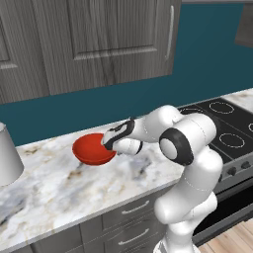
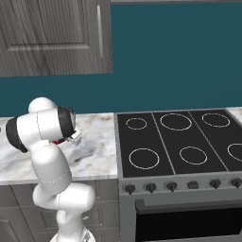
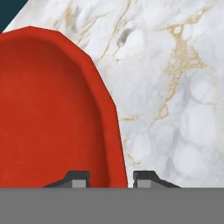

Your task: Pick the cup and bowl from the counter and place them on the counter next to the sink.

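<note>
Gripper (image 3: 111,177) straddles bowl (image 3: 48,109) rim on counter (image 3: 175,87)

Bare counter (image 1: 64,190) around bowl (image 1: 89,150); grey container (image 1: 7,158) far left

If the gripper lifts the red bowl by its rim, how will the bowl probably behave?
The bowl looks matte, so it may not slip. The gripper straddles only one side of the rim, so it will probably tilt. It looks rigid.
</note>
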